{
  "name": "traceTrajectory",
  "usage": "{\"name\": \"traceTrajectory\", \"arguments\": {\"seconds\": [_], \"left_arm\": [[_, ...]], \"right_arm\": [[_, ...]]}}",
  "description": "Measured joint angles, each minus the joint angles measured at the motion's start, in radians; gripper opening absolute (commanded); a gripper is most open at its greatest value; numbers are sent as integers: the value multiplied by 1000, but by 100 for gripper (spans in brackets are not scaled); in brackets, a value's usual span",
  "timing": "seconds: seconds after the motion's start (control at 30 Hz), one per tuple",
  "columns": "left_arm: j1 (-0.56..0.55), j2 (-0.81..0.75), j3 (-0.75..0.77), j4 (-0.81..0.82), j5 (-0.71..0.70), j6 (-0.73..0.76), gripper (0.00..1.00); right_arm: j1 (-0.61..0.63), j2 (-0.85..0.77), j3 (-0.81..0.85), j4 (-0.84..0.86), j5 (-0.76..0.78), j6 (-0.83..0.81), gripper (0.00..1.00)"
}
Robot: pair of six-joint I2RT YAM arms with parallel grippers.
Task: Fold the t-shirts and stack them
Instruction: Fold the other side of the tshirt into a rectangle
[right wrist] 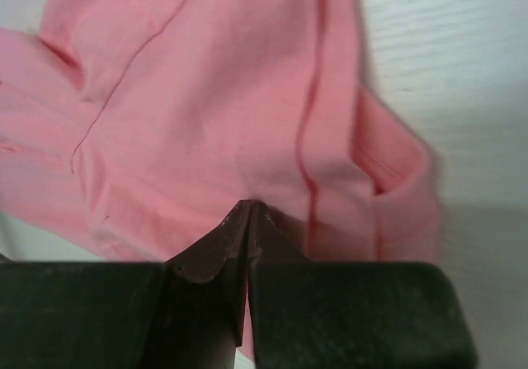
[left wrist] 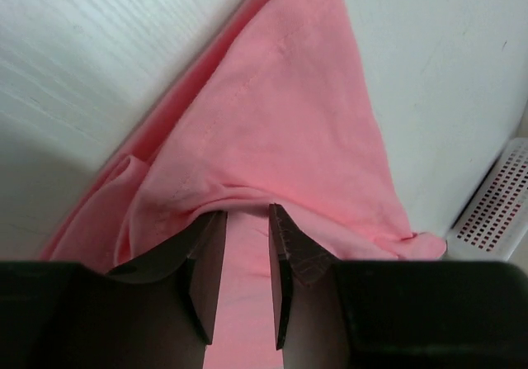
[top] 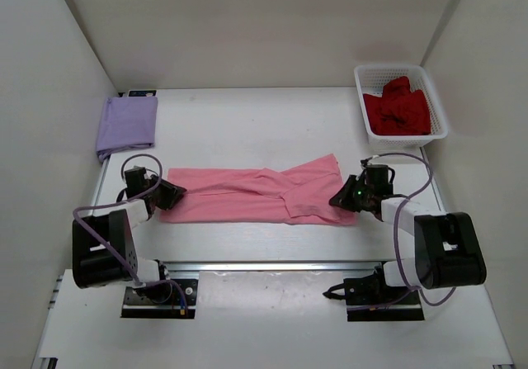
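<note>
The pink t-shirt (top: pixel 256 196) lies as a long folded band across the middle of the table. My left gripper (top: pixel 173 194) is at its left end. In the left wrist view this gripper (left wrist: pixel 247 210) is open, its fingers astride a raised fold of the pink cloth (left wrist: pixel 289 96). My right gripper (top: pixel 340 200) is at the shirt's right end. In the right wrist view it (right wrist: pixel 250 205) is shut, its tips pinching the pink fabric (right wrist: pixel 206 96). The lavender t-shirt (top: pixel 126 124) lies folded at the back left. The dark red t-shirt (top: pixel 398 109) sits crumpled in the basket.
A white lattice basket (top: pixel 394 68) stands at the back right, and its corner (left wrist: pixel 495 204) shows in the left wrist view. White walls enclose the table on three sides. Both arm bases sit at the near edge.
</note>
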Motion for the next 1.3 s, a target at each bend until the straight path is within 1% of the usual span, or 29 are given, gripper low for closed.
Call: {"name": "traceTrajectory", "arguments": {"seconds": [0.1, 0.2, 0.23, 0.3, 0.37, 0.47, 0.57, 0.67, 0.77, 0.87, 0.93, 1.07, 1.1, 1.2, 1.23, 1.3], "left_arm": [[5, -21, 36, -48, -18, 13, 42], [-26, -129, 72, -107, -89, 48, 46], [-31, -178, 80, -122, -111, 62, 46], [-19, -256, 89, -143, -152, 92, 46], [9, -283, 92, -161, -185, 117, 48], [35, -259, 82, -187, -209, 133, 50], [39, -220, 65, -222, -209, 140, 54], [40, -196, 56, -243, -214, 145, 55], [42, -172, 53, -245, -215, 144, 52], [41, -135, 53, -238, -215, 141, 45], [42, -114, 53, -238, -215, 138, 43], [45, -132, 52, -239, -220, 139, 50], [45, -143, 52, -238, -223, 142, 50], [38, -173, 51, -232, -223, 145, 48], [35, -174, 51, -230, -222, 145, 44], [31, -173, 50, -232, -219, 144, 41]], "right_arm": [[-25, -39, -8, -19, 7, -5, 0], [-22, -72, -8, -23, 10, -14, 2], [-19, -80, -8, -22, 10, -15, 1], [-15, -91, -8, -23, 8, -19, 1], [-14, -96, -8, -22, 2, -23, 1], [-10, -99, -8, -23, -5, -28, 1], [-3, -109, -8, -26, -5, -34, 2], [4, -118, -8, -26, -11, -38, 1], [5, -120, -8, -25, -17, -41, 2], [5, -120, -8, -25, -19, -45, 1], [10, -120, -8, -25, -19, -46, 2], [11, -120, -8, -25, -20, -48, 2], [11, -120, -8, -25, -20, -49, 2], [11, -112, -8, -21, -18, -48, 5], [11, -107, -8, -21, -16, -48, 5], [5, -90, -8, -21, -13, -48, 10]]}}
